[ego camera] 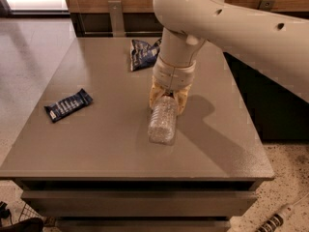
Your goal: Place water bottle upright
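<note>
I have the gripper at frame centre, seemingly pinched onto the cap end of the bottle lying on the table, so next I must lift and tilt it upright.

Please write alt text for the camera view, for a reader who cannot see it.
The gripper clamps the top end of a water bottle lying on a grey table. A dark snack bar lies left, a blue chip bag behind.
</note>
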You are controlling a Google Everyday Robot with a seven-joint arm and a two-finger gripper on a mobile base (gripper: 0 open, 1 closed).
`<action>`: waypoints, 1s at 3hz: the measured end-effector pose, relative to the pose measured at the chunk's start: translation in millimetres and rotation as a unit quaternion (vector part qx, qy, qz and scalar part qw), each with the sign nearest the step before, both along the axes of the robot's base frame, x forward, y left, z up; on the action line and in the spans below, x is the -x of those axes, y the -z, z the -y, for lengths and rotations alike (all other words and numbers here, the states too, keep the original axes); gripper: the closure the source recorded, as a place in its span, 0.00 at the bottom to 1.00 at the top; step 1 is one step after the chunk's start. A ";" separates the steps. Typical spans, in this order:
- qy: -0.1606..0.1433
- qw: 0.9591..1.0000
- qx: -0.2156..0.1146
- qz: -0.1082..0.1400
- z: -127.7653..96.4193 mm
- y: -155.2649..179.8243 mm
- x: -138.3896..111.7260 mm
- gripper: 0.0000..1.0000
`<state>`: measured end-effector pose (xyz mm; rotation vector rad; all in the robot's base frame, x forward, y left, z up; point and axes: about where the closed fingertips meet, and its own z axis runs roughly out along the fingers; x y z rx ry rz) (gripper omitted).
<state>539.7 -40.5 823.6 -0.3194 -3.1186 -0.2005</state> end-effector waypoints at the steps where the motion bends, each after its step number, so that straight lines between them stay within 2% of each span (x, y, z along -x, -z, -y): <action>1: -0.001 1.000 0.000 0.001 -0.3 0.0 0.2 1.00; 2: -0.001 1.000 0.002 0.011 2.0 -4.7 -2.3 1.00; 3: -0.001 0.998 0.011 0.055 13.5 -27.6 -14.2 1.00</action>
